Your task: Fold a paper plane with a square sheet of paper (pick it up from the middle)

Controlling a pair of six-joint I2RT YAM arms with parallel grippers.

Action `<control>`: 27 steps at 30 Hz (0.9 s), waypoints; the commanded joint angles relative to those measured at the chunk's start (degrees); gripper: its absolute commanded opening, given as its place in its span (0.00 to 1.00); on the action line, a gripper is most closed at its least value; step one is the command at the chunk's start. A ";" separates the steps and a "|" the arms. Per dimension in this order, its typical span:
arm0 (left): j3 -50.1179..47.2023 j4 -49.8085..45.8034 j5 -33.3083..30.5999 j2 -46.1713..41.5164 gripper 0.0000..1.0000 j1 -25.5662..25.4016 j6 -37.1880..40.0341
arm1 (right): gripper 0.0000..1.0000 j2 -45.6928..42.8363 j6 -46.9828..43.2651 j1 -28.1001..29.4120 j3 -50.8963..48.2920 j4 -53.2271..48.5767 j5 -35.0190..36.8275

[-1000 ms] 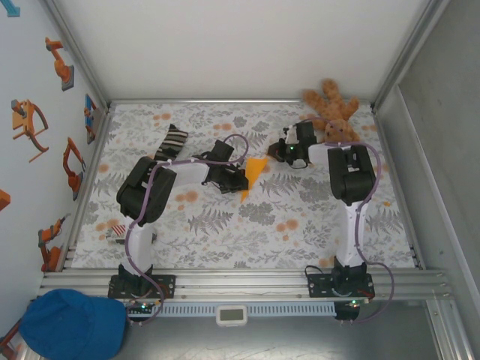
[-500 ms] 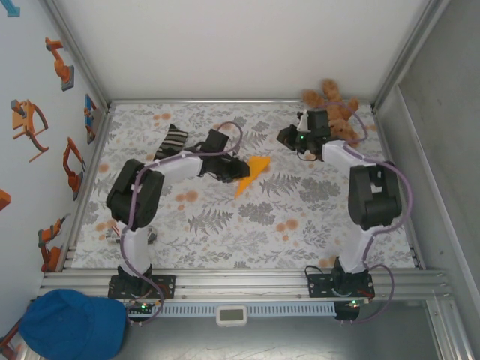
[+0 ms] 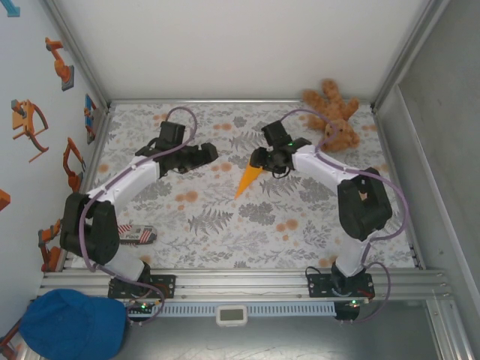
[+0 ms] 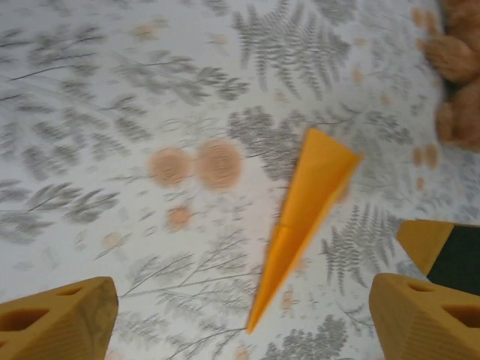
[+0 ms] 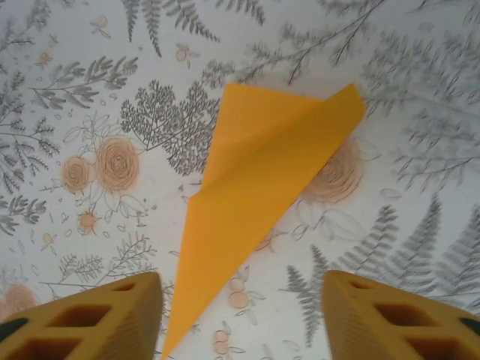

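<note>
The surface [image 3: 225, 225] was covered by a pale cloth printed with grey ferns and orange blossoms, matte and flat. At its far right corner a brown teddy bear [image 3: 334, 112] was seen, plush and shaggy, well apart from the work.

The folding was judged to be all but done. No flat square was left. In its place the paper plane [image 5: 255, 202] lay on the surface near the middle, between the two arms and touched by neither. What could be left, at most, was judged to be a spreading of the wings or a sharpening of creases. Whether any more folds were intended cannot be told.

The plane was made of thin, plain orange-yellow paper with crisp edges. A long narrow dart was formed, broad and angled at the far end and drawn to a fine point at the near end. A straight crease was seen along its length, with one flap laid over the other.

The left end effector [image 3: 210, 153] was held spread wide, with nothing in it, near the plane on its left. The right end effector [image 3: 259, 160] was likewise spread wide and empty, just beside the plane's broad end. Its fingers [image 5: 90, 322] were blocky orange-yellow pads with recessed slots.
</note>
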 commanded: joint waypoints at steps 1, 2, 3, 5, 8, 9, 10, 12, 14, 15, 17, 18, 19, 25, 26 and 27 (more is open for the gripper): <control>-1.27 -5.67 -7.07 -5.78 0.93 1.49 5.32 | 0.64 2.69 4.96 2.29 3.61 -5.41 7.90; -1.85 -6.43 -8.00 -6.81 0.95 2.01 5.84 | 0.64 3.80 6.20 2.72 4.71 -6.33 8.86; -2.35 -6.95 -8.75 -8.01 0.97 2.46 6.27 | 0.64 5.09 7.24 3.22 5.93 -7.33 9.87; -3.33 -7.49 -9.49 -9.55 0.99 3.51 6.97 | 0.63 7.03 8.08 3.86 7.84 -8.17 10.66; -4.48 -7.28 -9.77 -11.18 0.96 4.41 7.67 | 0.59 10.29 8.75 4.66 11.51 -10.17 11.66; -4.47 -7.32 -9.78 -11.30 0.96 4.59 7.76 | 0.57 11.49 9.02 4.94 12.97 -11.32 12.12; -4.49 -7.28 -9.77 -11.31 0.96 4.65 7.85 | 0.57 12.37 9.35 5.18 14.20 -12.24 12.65; -4.38 -7.19 -9.75 -11.21 0.96 4.76 7.92 | 0.57 14.15 10.16 5.79 16.59 -13.81 14.49; -4.46 -7.10 -9.93 -11.00 0.96 4.81 8.03 | 0.57 14.93 11.43 6.24 17.55 -14.63 16.36; -4.52 -7.10 -10.02 -10.91 0.96 4.83 8.09 | 0.57 15.25 12.30 6.38 17.71 -14.71 16.97; -4.65 -7.18 -10.00 -10.81 0.96 4.90 8.24 | 0.57 16.07 13.00 6.51 18.05 -14.66 16.88; -4.69 -7.19 -9.93 -10.65 0.96 4.90 8.14 | 0.57 16.72 13.41 6.60 18.67 -15.39 17.09; -4.73 -7.19 -9.84 -10.48 0.96 4.93 8.09 | 0.57 17.24 13.69 6.57 19.24 -16.00 17.22; -4.47 -7.19 -8.81 -9.50 0.96 4.90 7.99 | 0.50 17.52 15.75 6.71 19.92 -18.17 18.60; -4.45 -7.19 -8.54 -9.38 0.96 4.92 7.93 | 0.49 17.50 15.99 6.71 19.87 -18.38 19.01; -4.29 -7.19 -8.44 -9.25 0.96 4.90 8.05 | 0.48 17.40 16.11 6.71 20.11 -18.73 19.31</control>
